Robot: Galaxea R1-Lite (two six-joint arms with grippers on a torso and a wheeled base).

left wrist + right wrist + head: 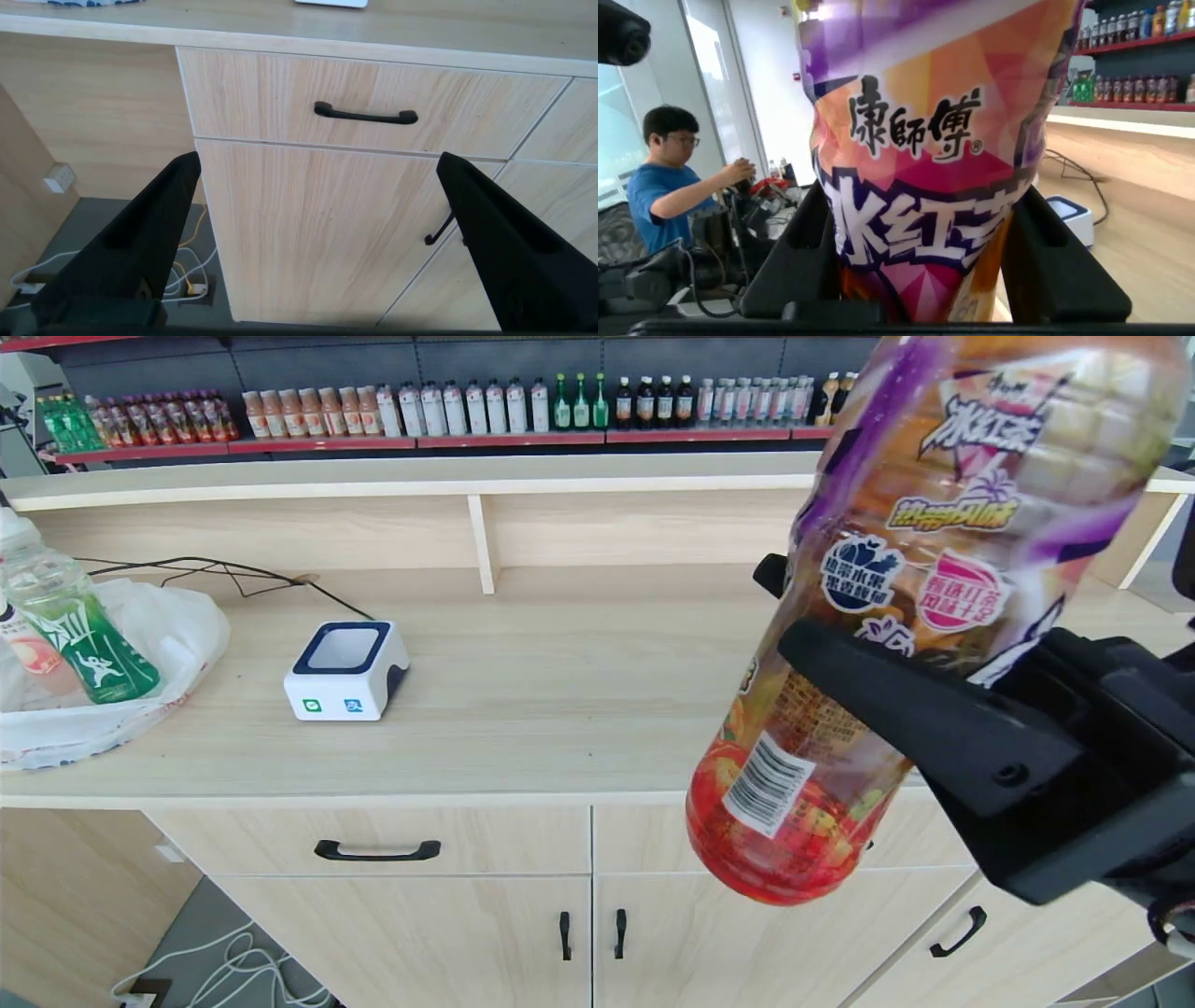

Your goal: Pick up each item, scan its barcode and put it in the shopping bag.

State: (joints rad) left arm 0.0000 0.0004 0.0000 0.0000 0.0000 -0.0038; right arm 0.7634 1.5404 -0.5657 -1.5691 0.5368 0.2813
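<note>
Right gripper (780, 609): nearest the head camera, on the robot's right, its two black fingers clamped across the middle of the drink bottle (934, 569). The bottle is held in the air above the front edge of the counter (579, 709), tilted, with its red base down and toward the robot's left. A white barcode (767, 782) on the lower label faces the head camera.

Left gripper (318, 161): low in front of the cabinet, fingers spread wide with nothing between them, facing a drawer with a black handle (365, 115).

Scanner (346, 669): a white box with a dark-rimmed window on top, standing on the counter, well apart from the held bottle and to its left.

Shopping bag (177, 625): white plastic, lying at the counter's left end; a green-labelled bottle (79, 625) and a pink-labelled one (33, 658) rest in it.

Cable (224, 569): black, running along the counter behind the scanner.

Shelf (420, 441): red, on the far wall, bearing a row of drink bottles.
</note>
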